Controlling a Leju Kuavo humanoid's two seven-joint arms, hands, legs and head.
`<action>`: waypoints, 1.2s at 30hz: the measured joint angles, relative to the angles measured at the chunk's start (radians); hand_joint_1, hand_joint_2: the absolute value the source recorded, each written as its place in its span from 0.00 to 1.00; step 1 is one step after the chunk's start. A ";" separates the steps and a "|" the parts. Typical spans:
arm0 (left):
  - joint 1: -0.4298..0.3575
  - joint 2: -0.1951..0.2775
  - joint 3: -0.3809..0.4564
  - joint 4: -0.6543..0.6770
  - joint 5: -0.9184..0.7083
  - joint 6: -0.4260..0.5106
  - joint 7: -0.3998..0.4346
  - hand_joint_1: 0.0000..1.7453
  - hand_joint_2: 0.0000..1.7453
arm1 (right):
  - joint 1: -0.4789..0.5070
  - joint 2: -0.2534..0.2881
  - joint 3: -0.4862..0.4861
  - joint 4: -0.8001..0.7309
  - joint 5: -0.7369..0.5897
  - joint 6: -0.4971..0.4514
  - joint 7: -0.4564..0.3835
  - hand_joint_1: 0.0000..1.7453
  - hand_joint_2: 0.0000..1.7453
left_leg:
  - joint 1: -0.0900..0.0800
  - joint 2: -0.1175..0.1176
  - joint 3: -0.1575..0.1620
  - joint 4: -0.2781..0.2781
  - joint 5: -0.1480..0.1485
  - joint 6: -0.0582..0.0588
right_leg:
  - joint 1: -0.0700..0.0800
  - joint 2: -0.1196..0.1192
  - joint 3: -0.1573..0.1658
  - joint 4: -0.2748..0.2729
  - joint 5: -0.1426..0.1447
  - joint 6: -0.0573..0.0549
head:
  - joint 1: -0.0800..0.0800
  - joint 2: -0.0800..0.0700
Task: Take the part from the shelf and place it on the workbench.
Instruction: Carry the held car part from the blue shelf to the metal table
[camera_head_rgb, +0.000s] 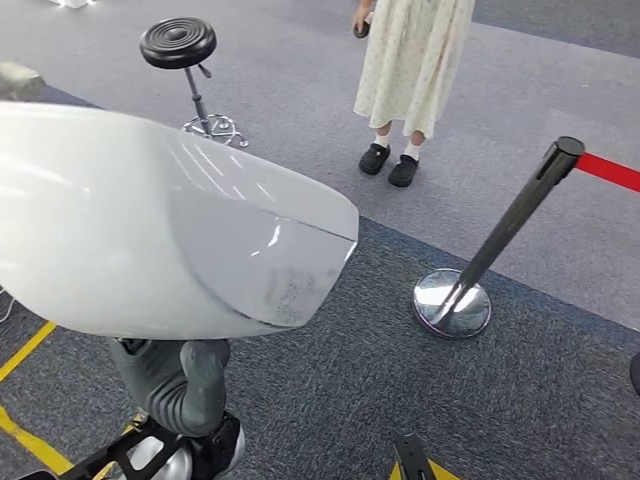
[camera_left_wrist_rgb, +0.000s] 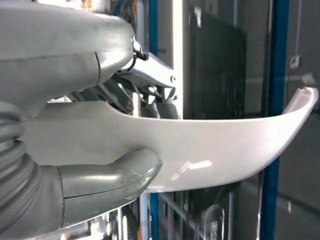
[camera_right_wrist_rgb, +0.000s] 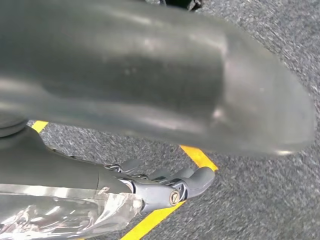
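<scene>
Fingers (camera_left_wrist_rgb: 151, 75) and thumb of the left hand (camera_left_wrist_rgb: 113, 125) clamp the white curved part (camera_left_wrist_rgb: 226, 145), which juts well beyond them; the right hand (camera_right_wrist_rgb: 166, 192) hangs over carpet with fingers curled, holding nothing. To carry well, keep the clamp firm and the part level. Farther out stand a barrier post (camera_head_rgb: 521, 215), a stool (camera_head_rgb: 179, 45) and a person (camera_head_rgb: 411, 60).
</scene>
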 joint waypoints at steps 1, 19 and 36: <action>0.000 0.000 0.000 0.000 0.000 0.000 0.000 1.00 1.00 | -0.001 0.000 0.000 0.000 0.000 0.000 0.000 0.00 0.00 | 0.001 -0.014 -0.002 -0.001 0.002 0.008 | 0.000 -0.011 0.003 -0.001 -0.002 0.004 | 0.000 0.000; -0.003 -0.002 -0.005 -0.001 0.022 -0.057 0.000 1.00 1.00 | -0.003 0.000 -0.001 0.000 -0.035 -0.005 -0.010 0.00 0.00 | 0.020 -0.157 -0.041 0.033 0.000 -0.017 | -0.027 0.143 -0.006 0.003 0.003 -0.007 | 0.005 0.000; -0.008 -0.027 0.003 0.017 0.020 -0.119 0.000 1.00 1.00 | -0.002 -0.005 -0.005 -0.001 -0.039 -0.008 -0.013 0.00 0.00 | 0.014 -0.063 -0.008 0.003 0.004 0.032 | -0.012 0.062 -0.048 0.136 -0.094 0.028 | 0.001 0.000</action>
